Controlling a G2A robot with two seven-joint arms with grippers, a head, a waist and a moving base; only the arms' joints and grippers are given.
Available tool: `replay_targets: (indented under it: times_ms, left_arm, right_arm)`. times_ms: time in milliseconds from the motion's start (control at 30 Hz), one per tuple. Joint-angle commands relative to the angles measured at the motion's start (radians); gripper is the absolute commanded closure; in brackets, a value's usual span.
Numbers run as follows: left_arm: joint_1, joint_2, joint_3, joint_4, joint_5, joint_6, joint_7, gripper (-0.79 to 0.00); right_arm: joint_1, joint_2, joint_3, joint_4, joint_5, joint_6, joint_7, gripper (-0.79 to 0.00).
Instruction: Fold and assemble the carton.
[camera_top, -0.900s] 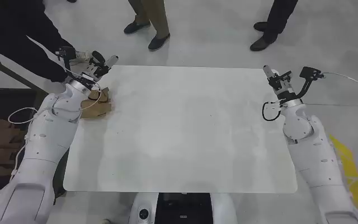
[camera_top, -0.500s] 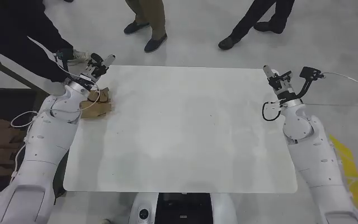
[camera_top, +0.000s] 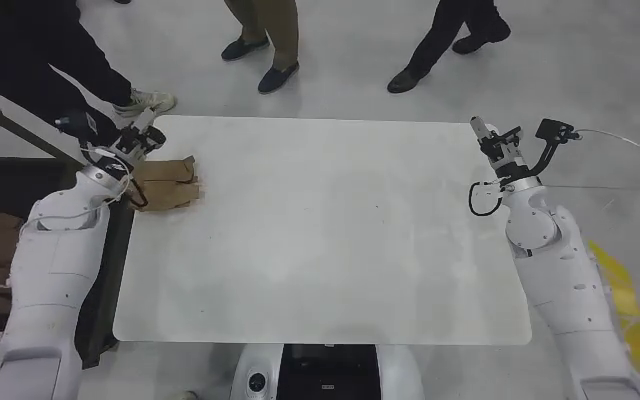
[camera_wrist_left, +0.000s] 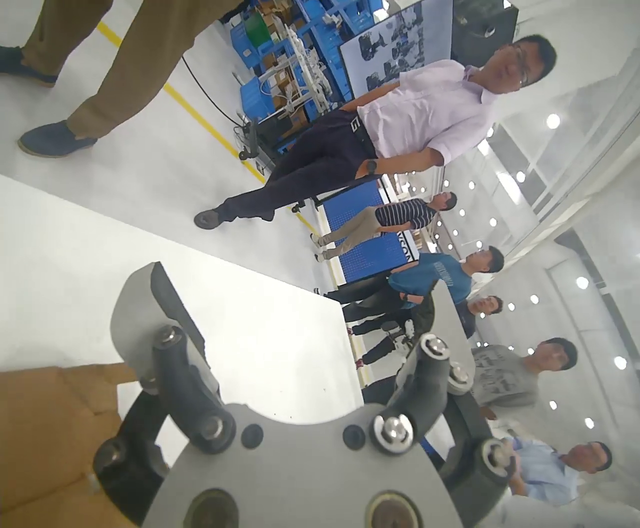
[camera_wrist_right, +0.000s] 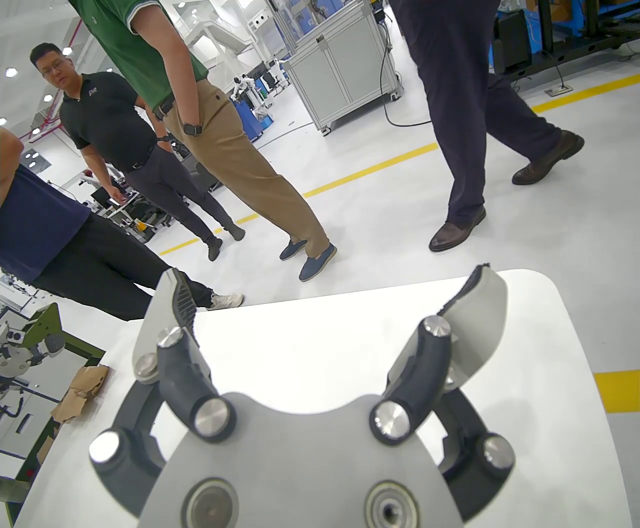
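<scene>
Two pincers: my left pincer (camera_top: 143, 134) (camera_wrist_left: 292, 287) and my right pincer (camera_top: 512, 130) (camera_wrist_right: 327, 275), both spread wide.
Carton: flattened brown cardboard carton (camera_top: 168, 182) (camera_wrist_left: 50, 425) (camera_wrist_right: 82, 392) at the far-left corner of the white bench (camera_top: 330, 230), near my left pincer.
Right pincer: over the far-right corner.

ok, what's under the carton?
The carton lies flat on the white table, by the edge on the robot's left. Tabletop shows around it except on the left; anything directly beneath is covered by the cardboard.

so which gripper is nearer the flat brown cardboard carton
Left. The left gripper is beside the brown cardboard carton; the right gripper is at the opposite side of the white table.
</scene>
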Motion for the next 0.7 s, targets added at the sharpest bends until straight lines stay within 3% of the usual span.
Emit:
replay_targets:
  times_ms: [0,433,667]
  left_arm:
    - [0.023,0.004,-0.031,0.019,-0.049,-0.011,-0.023,-0.785]
    - [0.115,0.020,-0.183,0.123,-0.181,0.008,-0.012,-0.785]
    - [0.143,0.023,-0.228,0.181,-0.165,0.030,0.068,-0.785]
  right_arm:
    - [0.000,0.000,0.000,0.000,0.000,0.000,0.000,-0.785]
    - [0.000,0.000,0.000,0.000,0.000,0.000,0.000,-0.785]
    - [0.000,0.000,0.000,0.000,0.000,0.000,0.000,-0.785]
